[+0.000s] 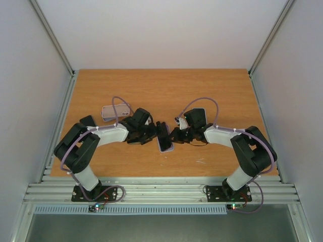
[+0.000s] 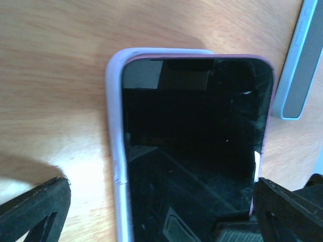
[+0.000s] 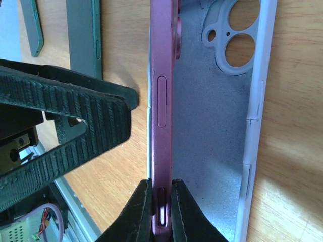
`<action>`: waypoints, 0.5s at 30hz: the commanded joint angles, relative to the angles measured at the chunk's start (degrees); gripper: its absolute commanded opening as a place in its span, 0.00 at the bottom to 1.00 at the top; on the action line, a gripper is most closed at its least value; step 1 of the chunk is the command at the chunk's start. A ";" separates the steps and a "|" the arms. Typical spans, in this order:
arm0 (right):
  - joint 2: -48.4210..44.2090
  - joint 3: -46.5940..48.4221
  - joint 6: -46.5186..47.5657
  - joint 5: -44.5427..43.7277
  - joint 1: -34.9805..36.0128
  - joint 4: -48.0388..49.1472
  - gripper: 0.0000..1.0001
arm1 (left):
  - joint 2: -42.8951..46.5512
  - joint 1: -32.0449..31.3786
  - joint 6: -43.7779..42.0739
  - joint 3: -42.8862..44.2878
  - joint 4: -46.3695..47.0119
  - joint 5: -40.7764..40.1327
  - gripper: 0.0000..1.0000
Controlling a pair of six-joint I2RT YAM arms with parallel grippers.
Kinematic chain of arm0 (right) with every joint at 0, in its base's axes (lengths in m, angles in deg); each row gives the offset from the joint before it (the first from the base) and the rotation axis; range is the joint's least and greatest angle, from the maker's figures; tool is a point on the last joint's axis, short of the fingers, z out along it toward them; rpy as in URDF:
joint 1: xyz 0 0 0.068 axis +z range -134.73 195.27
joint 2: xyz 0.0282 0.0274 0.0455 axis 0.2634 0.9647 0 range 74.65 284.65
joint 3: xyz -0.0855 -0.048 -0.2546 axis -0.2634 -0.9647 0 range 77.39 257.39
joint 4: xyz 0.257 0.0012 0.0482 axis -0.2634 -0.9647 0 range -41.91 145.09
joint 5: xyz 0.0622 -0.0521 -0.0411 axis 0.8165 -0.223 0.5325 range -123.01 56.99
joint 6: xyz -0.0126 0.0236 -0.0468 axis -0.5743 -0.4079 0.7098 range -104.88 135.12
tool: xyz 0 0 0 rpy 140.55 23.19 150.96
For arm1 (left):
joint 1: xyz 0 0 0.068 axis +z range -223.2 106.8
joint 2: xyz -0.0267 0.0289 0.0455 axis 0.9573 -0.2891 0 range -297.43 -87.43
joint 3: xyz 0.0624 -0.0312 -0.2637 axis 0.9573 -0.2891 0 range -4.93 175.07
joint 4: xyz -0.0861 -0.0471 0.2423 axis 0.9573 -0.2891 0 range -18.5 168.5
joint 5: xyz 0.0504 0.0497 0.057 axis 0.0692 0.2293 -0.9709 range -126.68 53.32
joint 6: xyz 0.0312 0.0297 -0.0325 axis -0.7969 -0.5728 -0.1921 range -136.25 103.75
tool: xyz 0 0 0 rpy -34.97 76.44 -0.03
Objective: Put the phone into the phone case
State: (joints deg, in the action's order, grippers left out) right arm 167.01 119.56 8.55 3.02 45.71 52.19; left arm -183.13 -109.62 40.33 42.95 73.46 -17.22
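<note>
The pink phone with black screen (image 3: pixel 161 101) sits tilted in the pale lilac rubber case (image 3: pixel 212 131), one long edge raised. The right gripper (image 3: pixel 161 190) pinches that edge; the left gripper (image 2: pixel 161 212) gapes wide around both.

The phone (image 2: pixel 197 151) had a glossy black glass face that caught reflections, and a smooth, satin pink edge. The phone case (image 2: pixel 115 131) looked like matt lilac plastic with a finely grained grey lining. It lay on the smooth wood-grain table (image 2: pixel 55 55).
</note>
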 commanded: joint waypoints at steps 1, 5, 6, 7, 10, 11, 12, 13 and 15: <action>2.51 0.99 -1.03 2.13 0.00 2.22 0.01 | -2.96 -0.78 0.37 2.07 3.75 1.03 0.99; 4.44 0.32 -2.27 3.85 0.10 4.10 0.01 | -4.45 -1.23 0.72 2.65 4.25 1.43 0.99; 4.70 0.01 -3.13 4.21 0.13 5.20 0.01 | -4.61 -1.38 0.94 2.66 4.40 1.57 0.99; 5.02 -0.46 -4.09 4.48 0.15 6.26 0.01 | -4.81 -1.59 1.11 2.66 4.42 1.70 0.99; 6.27 -1.78 -7.66 6.48 0.23 10.52 0.01 | -5.10 -2.41 1.66 2.71 4.43 2.14 0.99; 6.72 -2.19 -8.62 6.91 0.31 11.86 0.01 | -5.11 -2.81 1.89 2.67 4.42 2.16 0.99; 7.24 -2.40 -9.24 7.10 0.51 12.66 0.01 | -5.12 -3.12 2.03 2.62 4.43 2.27 0.99; 7.73 -2.51 -9.67 7.24 0.70 13.03 0.01 | -5.11 -3.43 2.19 2.47 5.81 2.39 0.99; 8.53 -2.66 -10.14 7.25 1.12 13.26 0.01 | -4.76 -3.98 2.72 1.84 6.58 2.51 0.99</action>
State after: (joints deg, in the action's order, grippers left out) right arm 171.51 117.94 2.87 9.95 44.72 61.13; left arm -186.36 -111.22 41.44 45.16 76.65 -16.73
